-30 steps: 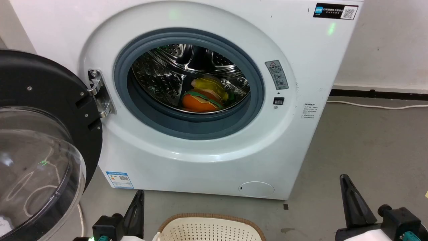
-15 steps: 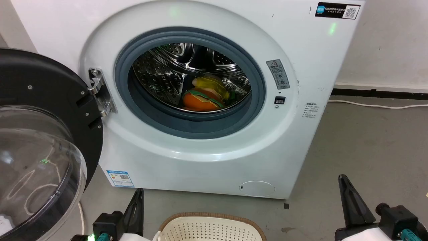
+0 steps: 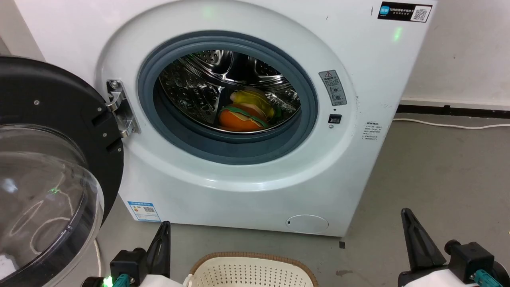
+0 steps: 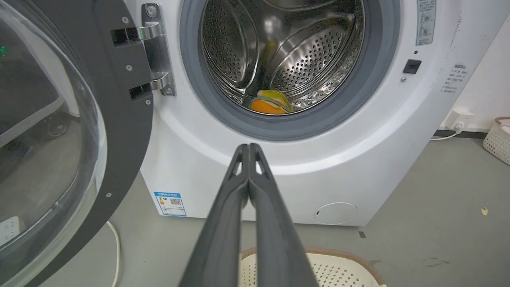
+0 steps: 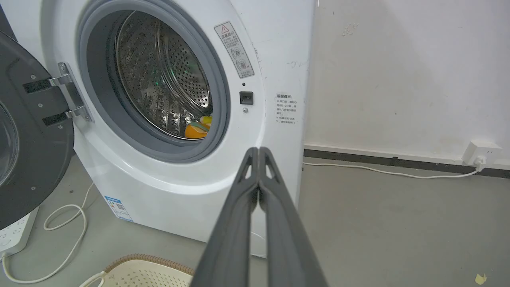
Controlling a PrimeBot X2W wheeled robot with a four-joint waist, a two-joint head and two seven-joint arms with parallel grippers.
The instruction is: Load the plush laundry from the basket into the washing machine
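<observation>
Orange and yellow plush toys (image 3: 242, 118) sit in the washer (image 3: 239, 191) ahead of the clenched, empty left gripper (image 4: 249, 148) and right gripper (image 5: 259, 151), loading seemingly done.

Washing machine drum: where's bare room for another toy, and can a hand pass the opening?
The drum is bare at left, between the grey seal and the hamburger plush. Crowded lower right, where that plush and the yellow plush pile together. The opening is unobstructed; the door stands wide open.
</observation>
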